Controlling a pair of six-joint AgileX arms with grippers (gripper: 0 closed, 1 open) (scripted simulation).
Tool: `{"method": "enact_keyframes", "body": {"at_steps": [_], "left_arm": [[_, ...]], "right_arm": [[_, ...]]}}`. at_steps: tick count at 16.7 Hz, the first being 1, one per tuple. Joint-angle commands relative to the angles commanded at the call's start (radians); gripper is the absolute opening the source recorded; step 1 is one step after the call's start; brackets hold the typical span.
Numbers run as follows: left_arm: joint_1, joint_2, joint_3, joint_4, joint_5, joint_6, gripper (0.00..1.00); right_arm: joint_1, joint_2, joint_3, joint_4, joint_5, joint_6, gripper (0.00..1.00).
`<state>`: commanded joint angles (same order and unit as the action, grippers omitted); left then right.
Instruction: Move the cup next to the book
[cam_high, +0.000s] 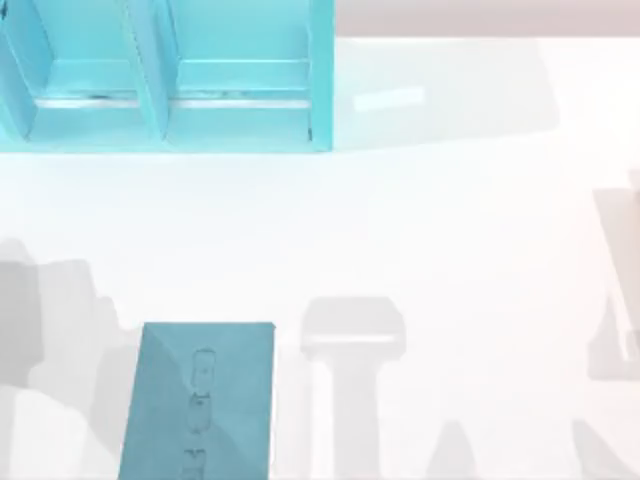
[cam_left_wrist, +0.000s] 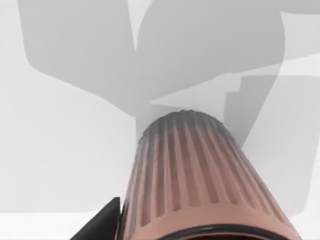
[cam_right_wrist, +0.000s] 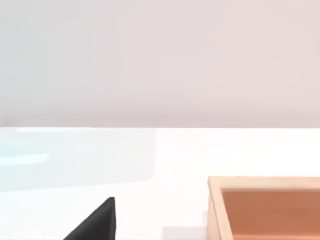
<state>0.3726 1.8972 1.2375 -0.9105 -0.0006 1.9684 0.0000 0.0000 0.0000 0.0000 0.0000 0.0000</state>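
The cup (cam_left_wrist: 195, 175), pinkish-tan and ribbed with a dark rim, fills the near part of the left wrist view and hangs above the white table with its base pointing away. My left gripper (cam_left_wrist: 205, 234) is shut around it, and one black fingertip (cam_left_wrist: 100, 226) shows beside its wall. The teal-blue book (cam_high: 200, 400) lies flat at the front left of the table in the top view, with darker markings down its cover. My right gripper (cam_right_wrist: 160, 236) is parked low over the table, showing one black fingertip (cam_right_wrist: 97, 220).
A large light-blue shelf unit (cam_high: 165, 75) with compartments stands at the back left. An open wooden box (cam_right_wrist: 265, 205) sits close to the right gripper. Grey arm shadows (cam_high: 350, 380) fall on the white table to the right of the book.
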Motion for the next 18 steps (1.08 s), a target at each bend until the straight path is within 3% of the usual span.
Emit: {"method": "enact_keyframes", "body": {"at_steps": [11, 18], "left_arm": [[0.0, 0.0, 0.0, 0.0, 0.0, 0.0, 0.02], [0.0, 0.0, 0.0, 0.0, 0.0, 0.0, 0.0]], "right_arm": [[0.0, 0.0, 0.0, 0.0, 0.0, 0.0, 1.0], [0.0, 0.0, 0.0, 0.0, 0.0, 0.0, 1.0]]}}
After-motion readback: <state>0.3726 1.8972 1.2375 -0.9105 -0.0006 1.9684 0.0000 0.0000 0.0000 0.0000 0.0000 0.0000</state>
